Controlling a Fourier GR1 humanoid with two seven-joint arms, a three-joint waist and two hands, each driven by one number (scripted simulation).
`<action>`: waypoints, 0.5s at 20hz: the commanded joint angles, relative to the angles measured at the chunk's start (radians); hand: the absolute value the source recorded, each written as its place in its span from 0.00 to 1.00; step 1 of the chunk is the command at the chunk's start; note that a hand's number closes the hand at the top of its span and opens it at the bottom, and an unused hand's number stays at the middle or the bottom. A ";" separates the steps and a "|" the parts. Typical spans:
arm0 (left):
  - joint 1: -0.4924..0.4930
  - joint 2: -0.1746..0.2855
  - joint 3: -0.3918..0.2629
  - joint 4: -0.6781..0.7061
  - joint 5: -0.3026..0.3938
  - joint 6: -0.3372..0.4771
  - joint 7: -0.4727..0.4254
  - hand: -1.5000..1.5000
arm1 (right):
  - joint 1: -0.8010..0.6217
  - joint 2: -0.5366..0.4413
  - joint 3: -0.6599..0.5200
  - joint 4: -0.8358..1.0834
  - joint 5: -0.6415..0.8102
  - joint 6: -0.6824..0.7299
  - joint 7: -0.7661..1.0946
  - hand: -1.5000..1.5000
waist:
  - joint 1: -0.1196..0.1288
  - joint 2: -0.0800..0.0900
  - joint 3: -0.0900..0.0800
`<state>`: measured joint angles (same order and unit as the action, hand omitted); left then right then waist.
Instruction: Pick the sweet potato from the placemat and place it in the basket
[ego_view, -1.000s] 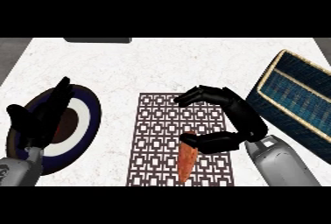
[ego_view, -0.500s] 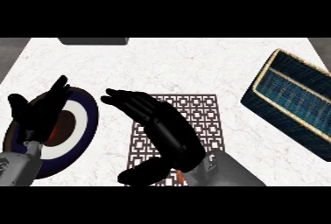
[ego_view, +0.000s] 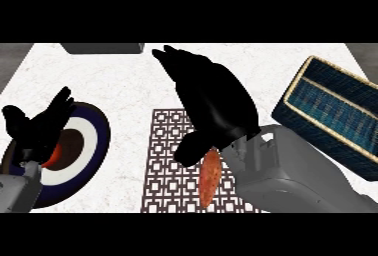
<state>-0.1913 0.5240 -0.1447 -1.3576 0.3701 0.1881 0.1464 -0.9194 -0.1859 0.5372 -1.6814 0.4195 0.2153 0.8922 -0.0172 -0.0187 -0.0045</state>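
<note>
The sweet potato (ego_view: 209, 180) lies lengthwise near the placemat's (ego_view: 166, 170) right edge, its far end hidden under the right hand (ego_view: 214, 100) — fingers held together, holding nothing. Probably stiff, tapered, light — best grasped round its thick middle.

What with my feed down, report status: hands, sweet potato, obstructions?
Left hand open, resting over plate. Right hand open over sweet potato on placemat. Basket at right; no objects between.
</note>
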 joint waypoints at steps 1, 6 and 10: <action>0.010 -0.023 -0.003 0.008 -0.004 -0.004 -0.021 0.50 | -0.143 -0.033 -0.102 -0.023 -0.112 0.225 0.240 0.00 | 0.000 0.005 0.002; -0.018 0.019 0.036 0.009 0.015 -0.035 0.012 0.50 | -0.115 -0.072 -0.177 -0.012 -0.382 0.380 0.284 0.00 | -0.003 0.008 0.003; 0.013 -0.003 0.029 -0.008 0.008 -0.023 0.006 0.50 | -0.120 -0.157 -0.214 -0.032 -0.536 0.430 0.334 0.00 | -0.004 0.005 0.004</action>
<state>-0.1881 0.5223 -0.1202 -1.3467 0.3757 0.1640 0.1383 -1.0239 -0.2925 0.3646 -1.6894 0.0267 0.4784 1.0296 -0.0209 -0.0130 -0.0019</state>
